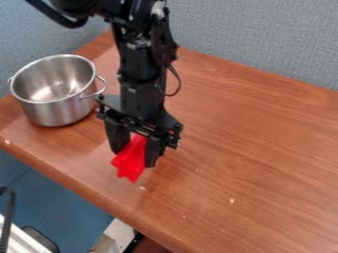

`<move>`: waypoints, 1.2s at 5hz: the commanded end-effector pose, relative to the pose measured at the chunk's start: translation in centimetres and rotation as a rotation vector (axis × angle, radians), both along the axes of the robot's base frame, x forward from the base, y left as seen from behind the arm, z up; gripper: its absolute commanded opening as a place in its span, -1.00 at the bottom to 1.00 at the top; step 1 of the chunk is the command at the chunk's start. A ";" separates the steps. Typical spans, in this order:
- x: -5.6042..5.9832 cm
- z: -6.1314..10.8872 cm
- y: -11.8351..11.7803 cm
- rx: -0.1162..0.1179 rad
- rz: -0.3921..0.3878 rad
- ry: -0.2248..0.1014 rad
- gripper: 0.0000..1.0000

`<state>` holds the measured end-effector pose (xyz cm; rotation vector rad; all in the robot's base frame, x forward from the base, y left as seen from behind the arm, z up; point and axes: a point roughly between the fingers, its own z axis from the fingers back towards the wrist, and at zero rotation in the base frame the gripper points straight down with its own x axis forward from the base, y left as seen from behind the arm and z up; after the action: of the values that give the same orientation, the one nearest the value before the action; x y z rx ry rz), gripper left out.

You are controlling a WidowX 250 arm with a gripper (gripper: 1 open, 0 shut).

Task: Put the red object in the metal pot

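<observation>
My pincer (pixel 137 156) points straight down over the wooden table (pixel 251 128), close to the table's near edge. Its two dark fingers (pixel 158 150) are pressed in on the red block (pixel 130 161), pinching it between them. The block is bright red; its lower end sticks out below the fingertips, and its upper part is hidden behind the pincer body. The block's lower tip sits right at the table surface; I cannot tell if it touches the wood or hangs just above it. It looks tilted, not lying flat.

My black arm (pixel 141 59) rises from the pincer toward the top of the view, with cabling along its side.

The metal pot (pixel 53 89) stands upright near the table's left corner, a short way from the block and close beside my pincer. It is round, shiny silver, with straight sides and a rolled rim, and a small handle shows on the side facing my arm. The inside I can see holds nothing but reflections.

The block is not in the pot; it is between my fingers, by the near edge, to the right of the pot.

A grey-blue wall (pixel 264 40) runs behind the table's far edge. Below the near edge, dark floor and some pale, blurred items show; I cannot tell what they are.
</observation>
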<state>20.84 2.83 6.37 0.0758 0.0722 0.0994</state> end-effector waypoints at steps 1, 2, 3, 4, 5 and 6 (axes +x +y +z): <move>0.9 1.2 0.7 0.017 0.011 -0.047 -1.00; 0.8 1.3 0.9 0.017 0.016 -0.044 -1.00; 0.9 1.7 1.2 0.018 0.023 -0.046 -1.00; 2.3 3.9 2.5 -0.011 0.046 -0.070 -1.00; 3.7 8.0 4.9 -0.038 0.050 -0.125 -1.00; 5.2 10.0 8.4 -0.035 0.111 -0.152 -1.00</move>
<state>25.53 11.00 15.18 0.0146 -0.0277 0.2179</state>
